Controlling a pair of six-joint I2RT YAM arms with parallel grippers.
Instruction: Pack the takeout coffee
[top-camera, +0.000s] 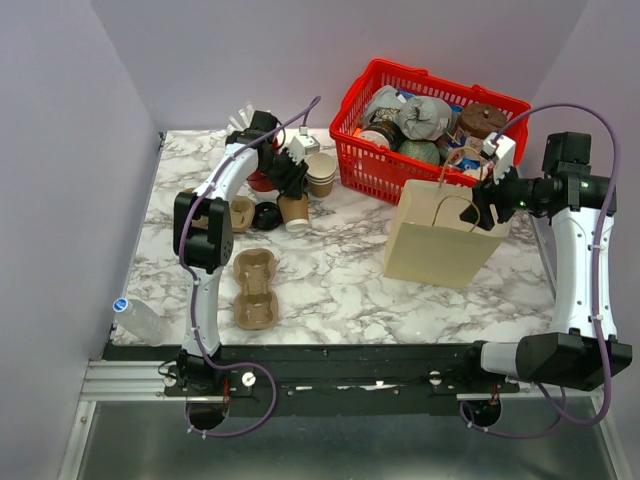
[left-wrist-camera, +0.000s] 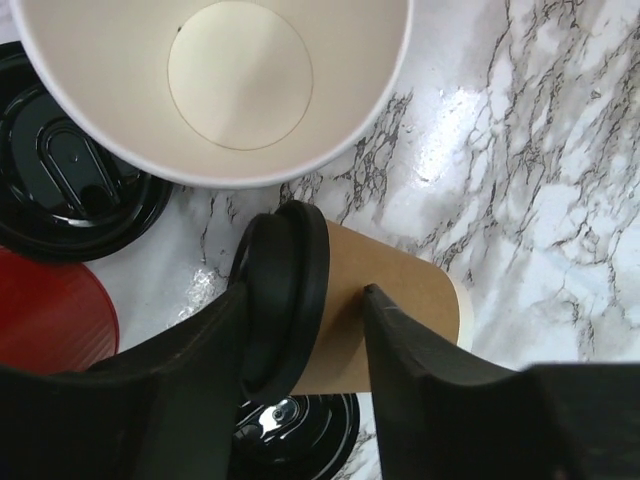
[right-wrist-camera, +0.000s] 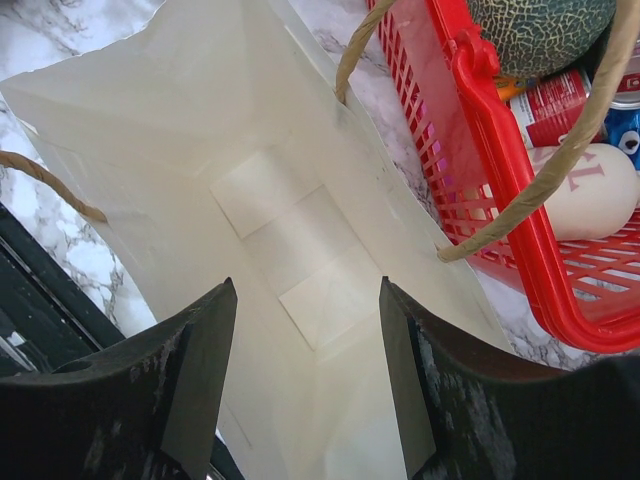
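The takeout coffee cup (left-wrist-camera: 400, 310) is brown kraft with a pale rim and has a black lid (left-wrist-camera: 285, 260) on one end. It lies tilted on its side, just left of centre in the top view (top-camera: 294, 208). My left gripper (left-wrist-camera: 305, 290) hangs just above it, jaws open, one finger in front of the lid and the other in front of the cup's body. I see no grip on it. My right gripper (right-wrist-camera: 307, 285) is open and empty over the mouth of the cream paper bag (right-wrist-camera: 300, 230), which stands at the right (top-camera: 440, 240).
A stack of cream paper cups (left-wrist-camera: 240, 70) and loose black lids (left-wrist-camera: 70, 190) crowd the cup, with the red straw cup (left-wrist-camera: 50, 310) beside them. Brown cup carriers (top-camera: 255, 290) lie nearer. A full red basket (top-camera: 430, 130) stands behind the bag. A plastic bottle (top-camera: 140, 320) lies front left.
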